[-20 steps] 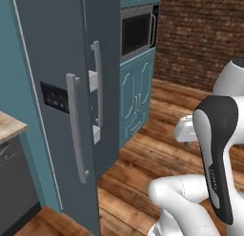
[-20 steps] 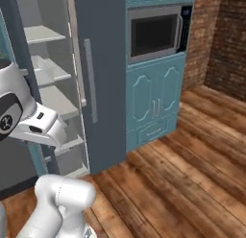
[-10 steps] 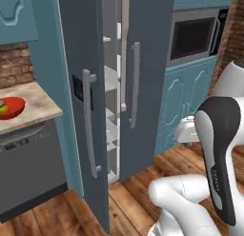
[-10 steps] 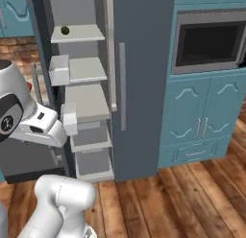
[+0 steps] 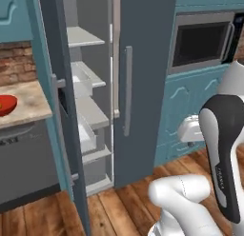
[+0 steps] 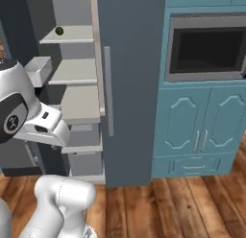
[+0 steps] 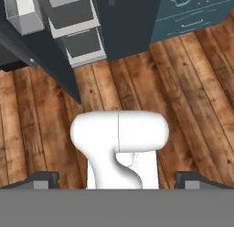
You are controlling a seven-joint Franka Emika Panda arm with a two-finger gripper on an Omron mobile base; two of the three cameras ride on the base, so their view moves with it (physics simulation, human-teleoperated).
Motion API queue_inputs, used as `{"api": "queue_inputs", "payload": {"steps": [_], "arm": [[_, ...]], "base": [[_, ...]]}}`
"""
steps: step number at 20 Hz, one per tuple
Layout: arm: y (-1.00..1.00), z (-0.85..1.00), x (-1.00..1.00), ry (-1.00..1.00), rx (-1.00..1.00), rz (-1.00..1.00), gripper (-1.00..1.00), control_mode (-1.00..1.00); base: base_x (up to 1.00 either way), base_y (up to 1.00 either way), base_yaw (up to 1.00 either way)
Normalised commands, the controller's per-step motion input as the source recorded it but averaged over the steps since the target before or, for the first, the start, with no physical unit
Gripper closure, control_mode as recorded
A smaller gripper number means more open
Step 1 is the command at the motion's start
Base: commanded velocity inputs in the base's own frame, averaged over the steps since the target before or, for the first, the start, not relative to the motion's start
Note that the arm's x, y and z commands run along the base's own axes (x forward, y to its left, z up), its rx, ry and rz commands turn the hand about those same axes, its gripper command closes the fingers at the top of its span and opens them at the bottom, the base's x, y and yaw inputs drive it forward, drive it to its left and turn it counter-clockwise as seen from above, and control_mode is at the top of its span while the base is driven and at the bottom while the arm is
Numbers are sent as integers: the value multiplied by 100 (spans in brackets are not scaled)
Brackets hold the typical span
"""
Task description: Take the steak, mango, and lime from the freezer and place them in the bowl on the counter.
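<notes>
Claw (image 7: 117,178) spread wide, empty, aimed at the floor; raise it toward the lime (image 6: 59,30) at the freezer's (image 6: 129,88) upper shelf's left edge.

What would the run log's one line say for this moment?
gripper: open, empty | dark slate-blue freezer: door open | small dark green lime: on shelf | glossy red bowl: on counter

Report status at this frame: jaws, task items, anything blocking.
Jaws open, empty, aimed at the floor. Freezer left door open; lime on a shelf inside. Red bowl on counter. Nothing blocking.
</notes>
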Motion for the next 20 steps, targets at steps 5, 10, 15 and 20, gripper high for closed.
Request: {"api": "queue_inputs", "payload": {"steps": [5, 10, 15, 20], "arm": [[0, 0, 0, 0, 0, 0, -100, 100], [0, 0, 0, 0, 0, 0, -100, 100], [0, 0, 0, 0, 0, 0, -100, 100], [0, 0, 0, 0, 0, 0, -100, 100]], "base": [[15, -57, 58], [45, -31, 47], [65, -5, 23], [61, -13, 9]]}}
